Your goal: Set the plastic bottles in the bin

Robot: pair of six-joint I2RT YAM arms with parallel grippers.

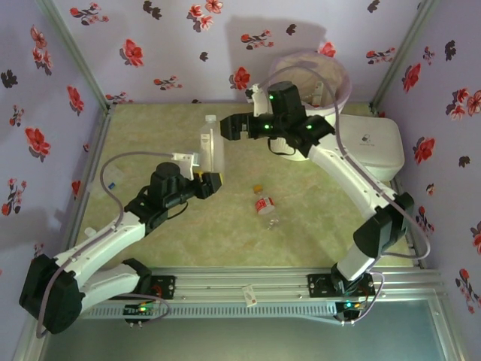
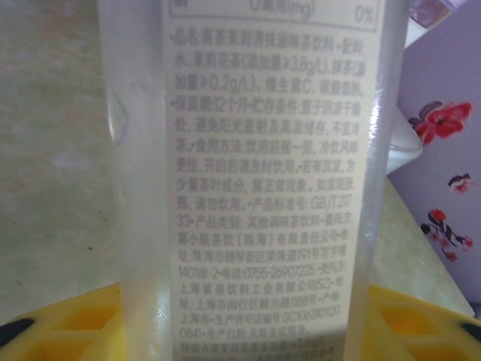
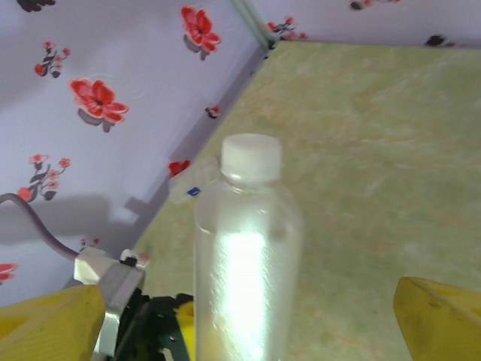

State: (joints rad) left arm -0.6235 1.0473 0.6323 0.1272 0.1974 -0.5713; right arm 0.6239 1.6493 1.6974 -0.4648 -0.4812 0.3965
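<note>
Nearest the arm bases, a fallen bottle [image 1: 264, 204] with an orange cap and a red label lies on its side on the table [image 1: 316, 218], to the right of the left claw [image 1: 210, 181] and a little nearer than it, apart from both claws. The left claw is clamped on the lower part of a clear bottle [image 1: 213, 147], which rises upright from between its yellow fingers [image 2: 68, 320] with the printed label turned to that wrist. Off to this claw's left, against the flowered wall, lies a small clear item with a blue spot [image 3: 188, 189], too small to make out. Just to the right of the held bottle, the right claw [image 1: 229, 126] stands with its jaws spread wide. Its yellow fingers [image 3: 440, 320] are still short of the bottle's upper part and white cap [image 3: 252, 156]. Behind the right claw, past its wrist, stands the bin [image 1: 342, 79], round and cream-white with a pale liner over its rim. A white box [image 1: 372, 147] sits to the right of the bin.
</note>
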